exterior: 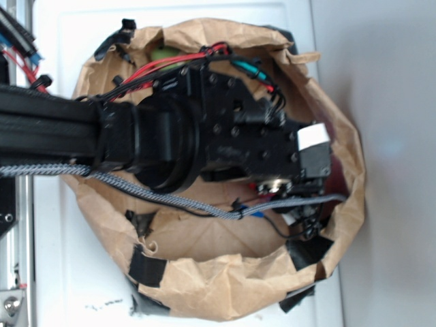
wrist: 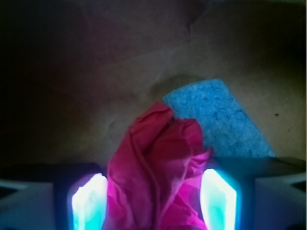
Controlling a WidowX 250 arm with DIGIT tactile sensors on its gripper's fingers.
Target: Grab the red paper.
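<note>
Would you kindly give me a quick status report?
Gripper open, fingers straddling the red paper. Not yet clamped. Blue sponge just behind it, brown paper bag walls close around.

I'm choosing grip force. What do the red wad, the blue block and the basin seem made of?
Red wad: thin matte paper, creased. Blue block: likely sponge, pitted surface. Basin: crumpled brown paper, matte, taped with black strips. The gripper straddles the wad.

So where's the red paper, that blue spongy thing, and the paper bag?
red paper (wrist: 158,167), wrist view, on its crumpled middle.
blue sponge (wrist: 225,120), wrist view, on its flat top.
brown paper bag (exterior: 225,286), exterior view, on its near rim.
</note>
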